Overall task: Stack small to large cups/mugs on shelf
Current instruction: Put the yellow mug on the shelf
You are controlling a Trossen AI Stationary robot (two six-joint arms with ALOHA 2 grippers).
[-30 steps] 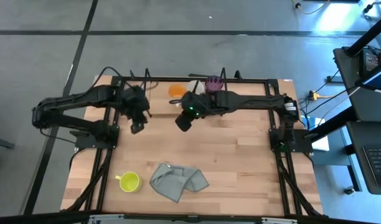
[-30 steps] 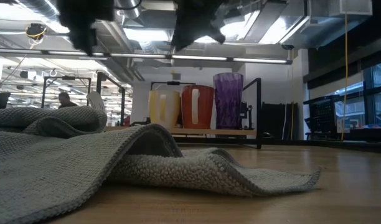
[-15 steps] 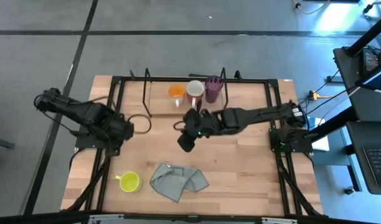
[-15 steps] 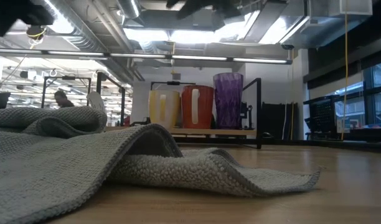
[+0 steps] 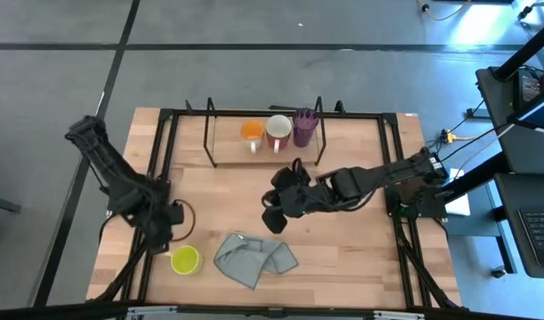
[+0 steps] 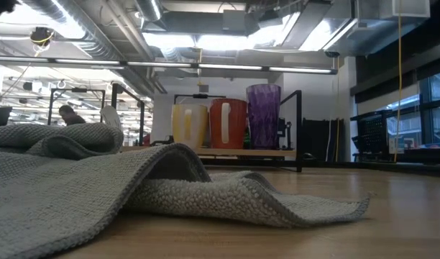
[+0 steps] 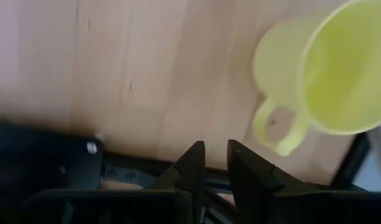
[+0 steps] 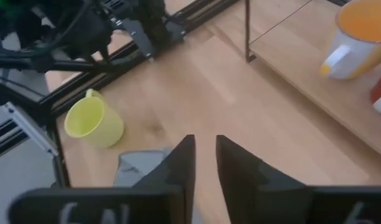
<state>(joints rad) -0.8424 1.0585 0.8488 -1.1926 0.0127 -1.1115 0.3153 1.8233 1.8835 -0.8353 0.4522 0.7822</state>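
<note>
The yellow-green mug (image 5: 185, 260) stands upright on the table near the front left; it also shows in the left wrist view (image 7: 327, 81) and the right wrist view (image 8: 94, 121). My left gripper (image 5: 170, 233) hovers just to its far left, slightly open and empty, with its fingers (image 7: 210, 163) short of the mug's handle (image 7: 274, 127). My right gripper (image 5: 274, 220) is slightly open and empty above the table's middle (image 8: 203, 155). The orange mug (image 5: 252, 132), the red mug with white inside (image 5: 278, 132) and the purple tumbler (image 5: 304, 127) stand in a row on the shelf (image 5: 220, 153).
A crumpled grey cloth (image 5: 254, 258) lies on the table near the front, right of the yellow-green mug, and fills the low view's foreground (image 6: 134, 187). Black frame rails (image 5: 156, 178) run along the table's left, right and far sides. Bare wood lies between shelf and cloth.
My left gripper has swung from beside the shelf toward the table's near left and come down next to the yellow-green mug. My right gripper has drawn back from the shelf toward the table's near edge, over the middle. The cups and the cloth have not moved.
</note>
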